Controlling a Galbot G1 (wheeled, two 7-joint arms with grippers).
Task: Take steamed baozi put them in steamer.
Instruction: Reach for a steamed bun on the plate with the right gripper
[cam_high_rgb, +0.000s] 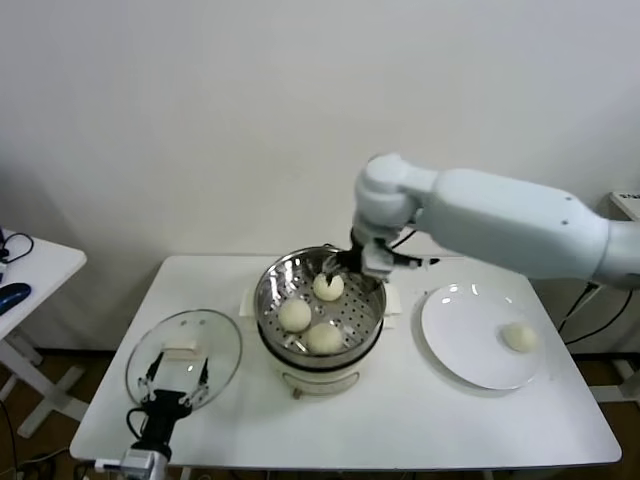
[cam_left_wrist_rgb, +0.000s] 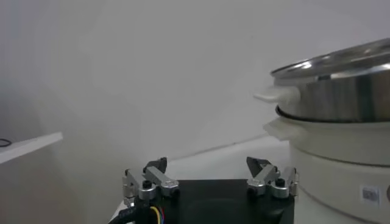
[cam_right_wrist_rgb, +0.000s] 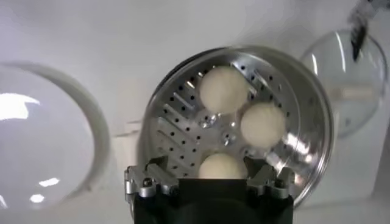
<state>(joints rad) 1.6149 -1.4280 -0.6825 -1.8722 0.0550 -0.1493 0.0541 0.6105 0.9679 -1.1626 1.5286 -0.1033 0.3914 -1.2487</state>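
Right gripper hovering over steamer at 12 o'clock bun, jaws spread, gripping nothing. Lifting straight up advised, then fetching last baozi on plate. Left gripper idling, jaws spread.

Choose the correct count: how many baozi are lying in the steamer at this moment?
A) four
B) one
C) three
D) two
C: three baozi lie on the perforated tray of the steamer, while one baozi remains on the white plate.
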